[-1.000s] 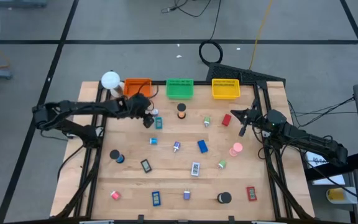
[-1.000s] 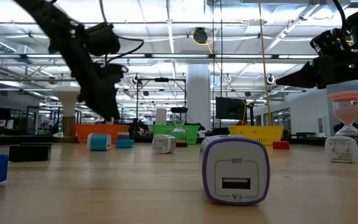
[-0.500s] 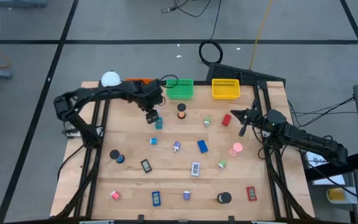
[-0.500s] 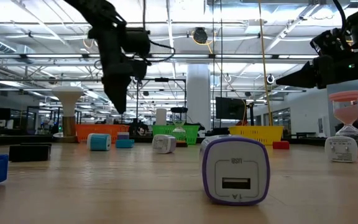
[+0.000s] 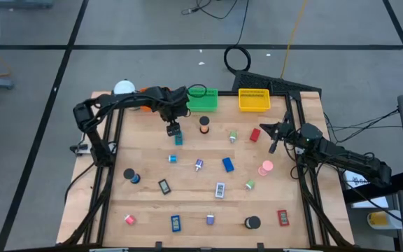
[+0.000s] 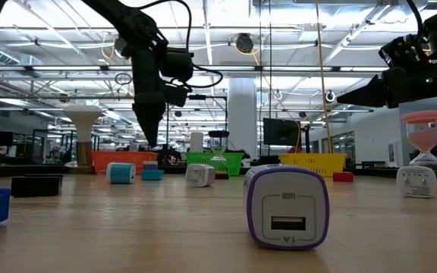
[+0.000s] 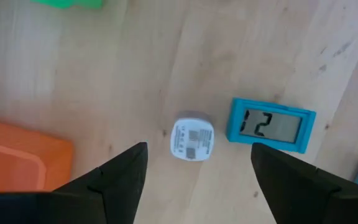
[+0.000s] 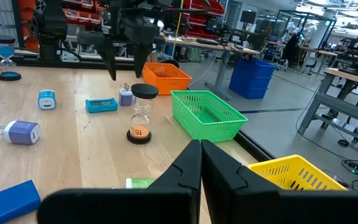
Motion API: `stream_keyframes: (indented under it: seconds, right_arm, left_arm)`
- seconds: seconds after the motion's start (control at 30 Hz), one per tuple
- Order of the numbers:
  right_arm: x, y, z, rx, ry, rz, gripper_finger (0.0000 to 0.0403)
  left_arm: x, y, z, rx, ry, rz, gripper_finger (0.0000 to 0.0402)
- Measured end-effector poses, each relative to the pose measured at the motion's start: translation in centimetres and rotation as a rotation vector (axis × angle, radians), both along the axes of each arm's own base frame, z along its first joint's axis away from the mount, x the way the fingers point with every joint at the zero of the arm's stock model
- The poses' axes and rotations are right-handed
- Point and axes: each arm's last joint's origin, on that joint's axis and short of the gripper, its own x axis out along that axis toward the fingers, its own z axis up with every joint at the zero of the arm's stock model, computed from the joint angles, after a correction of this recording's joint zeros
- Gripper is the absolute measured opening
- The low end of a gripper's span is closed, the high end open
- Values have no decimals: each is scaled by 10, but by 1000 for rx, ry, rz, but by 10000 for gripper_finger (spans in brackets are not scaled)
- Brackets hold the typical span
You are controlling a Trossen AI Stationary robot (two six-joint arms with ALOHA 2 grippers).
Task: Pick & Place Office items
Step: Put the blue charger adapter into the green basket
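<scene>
Office items: nearly all loose on table (image 5: 145, 203); visible parts of orange tray (image 8: 165, 78), green tray (image 5: 203, 99), yellow tray (image 5: 254, 100) look empty → task barely begun by look of it. L end effector (image 5: 173, 129) fingers spread wide, nothing held, hovering over small white charger (image 7: 191, 138), just beside blue LCD clock (image 7: 271, 125), nr orange tray. R end effector (image 5: 272, 145) fingers pressed together, empty, idle at R side nr red block (image 5: 255, 134). Likely next: grab charger, drop in tray. Approx 20 pcs left.

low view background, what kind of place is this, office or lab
Probably a large robotics lab or workshop: open ceiling with strip lights, a blue bin and workbenches beyond the wooden table.
</scene>
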Motion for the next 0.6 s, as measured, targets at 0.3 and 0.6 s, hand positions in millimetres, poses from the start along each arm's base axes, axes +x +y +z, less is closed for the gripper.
stream_keyframes:
  seconds: [0.3,0.6]
  right_arm:
    - [0,0,0,0,0,0,0]
    - [0,0,0,0,0,0,0]
  left_arm:
    - [9,7,-31,-21,70,-46,261]
    - [12,11,-48,-25,112,-52,205]
